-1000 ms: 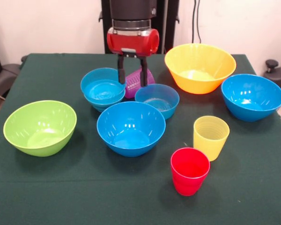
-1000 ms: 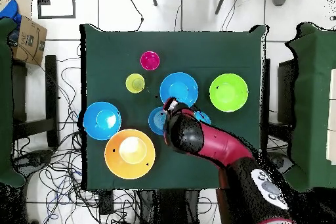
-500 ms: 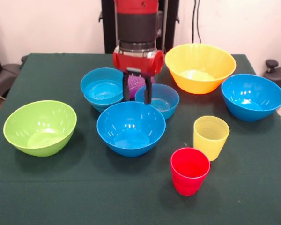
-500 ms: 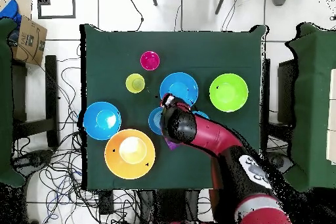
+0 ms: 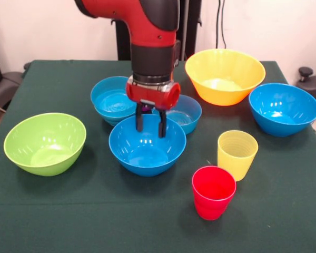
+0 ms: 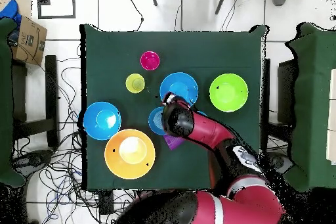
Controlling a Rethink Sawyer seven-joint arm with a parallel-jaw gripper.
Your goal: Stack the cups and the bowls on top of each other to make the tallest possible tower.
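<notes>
My gripper (image 5: pixel 149 124) is open and empty. It hangs over the far rim of the large blue bowl (image 5: pixel 147 147) at the table's middle. Behind it stand a nested pair of small blue bowls (image 5: pixel 112 99) and another small blue bowl (image 5: pixel 183 112), partly hidden by the arm. The very large yellow bowl (image 5: pixel 225 75), a second large blue bowl (image 5: pixel 283 108) and the lime green bowl (image 5: pixel 45 142) stand apart. The yellow cup (image 5: pixel 236 154) and red cup (image 5: pixel 213 191) stand upright near the front. The purple cup (image 6: pixel 173 142) shows mainly in the overhead view, beside the arm.
The arm (image 5: pixel 152 42) comes down over the table's middle and hides what lies behind it. In the overhead view the gripper (image 6: pixel 168 100) sits at the edge of the large blue bowl (image 6: pixel 178 87). A dark green cloth (image 5: pixel 68 221) covers the table.
My gripper has moved almost straight down over the large blue bowl. It stays open and empty.
</notes>
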